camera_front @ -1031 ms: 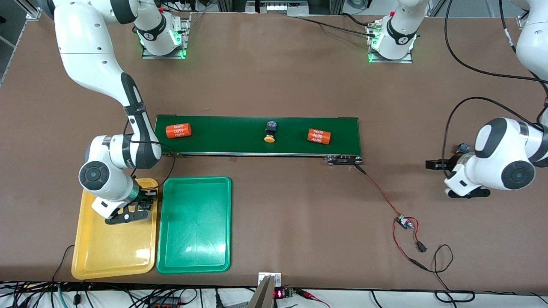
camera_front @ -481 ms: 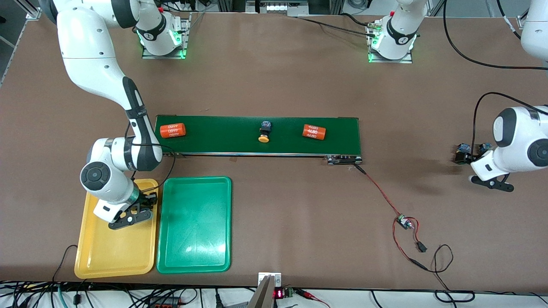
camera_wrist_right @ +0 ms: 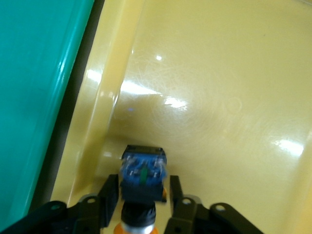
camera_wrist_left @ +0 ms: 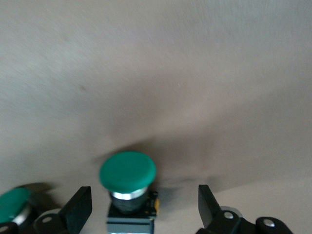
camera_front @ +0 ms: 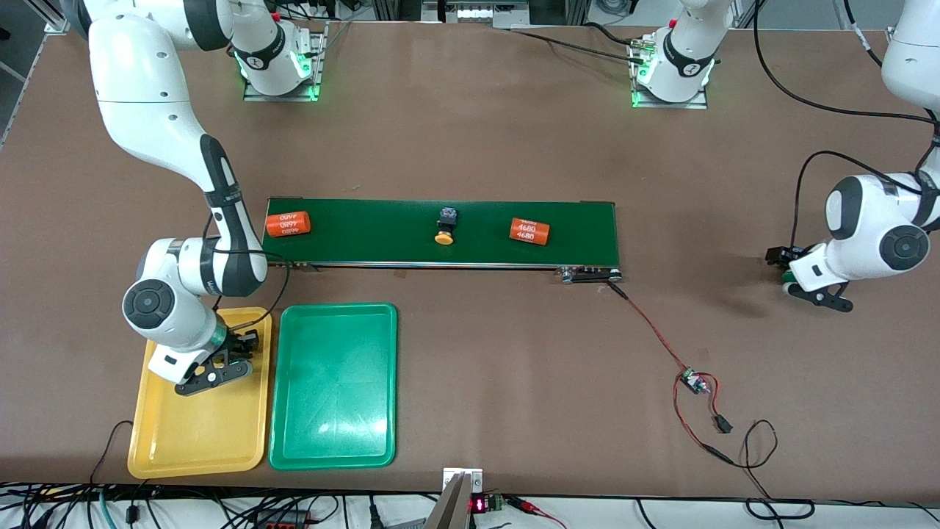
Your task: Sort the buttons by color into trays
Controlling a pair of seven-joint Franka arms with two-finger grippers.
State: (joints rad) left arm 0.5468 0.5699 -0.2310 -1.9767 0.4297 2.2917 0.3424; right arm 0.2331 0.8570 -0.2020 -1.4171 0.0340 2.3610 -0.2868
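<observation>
My right gripper [camera_wrist_right: 143,185] hangs low over the yellow tray [camera_front: 191,433], close to the wall beside the green tray [camera_front: 334,382]. Its fingers stand slightly apart on either side of a yellow-capped button [camera_wrist_right: 143,168], with a thin gap on both sides. In the front view that gripper [camera_front: 246,345] hides the button. A second yellow-capped button [camera_front: 445,225] lies on the dark green belt. My left gripper [camera_wrist_left: 144,195] is open around a green-capped button [camera_wrist_left: 127,170] lying on the bare table at the left arm's end. Another green cap [camera_wrist_left: 12,204] shows beside it.
The conveyor belt [camera_front: 382,246] also carries two orange cylinders [camera_front: 287,223] [camera_front: 530,230]. A red and black wire with a small board [camera_front: 690,380] trails from the belt's end toward the front camera. The green tray holds nothing.
The right gripper's fingers have parted from the yellow-capped button over the yellow tray. The left hand has shifted over the green-capped buttons. The belt's items have drifted toward the right arm's end.
</observation>
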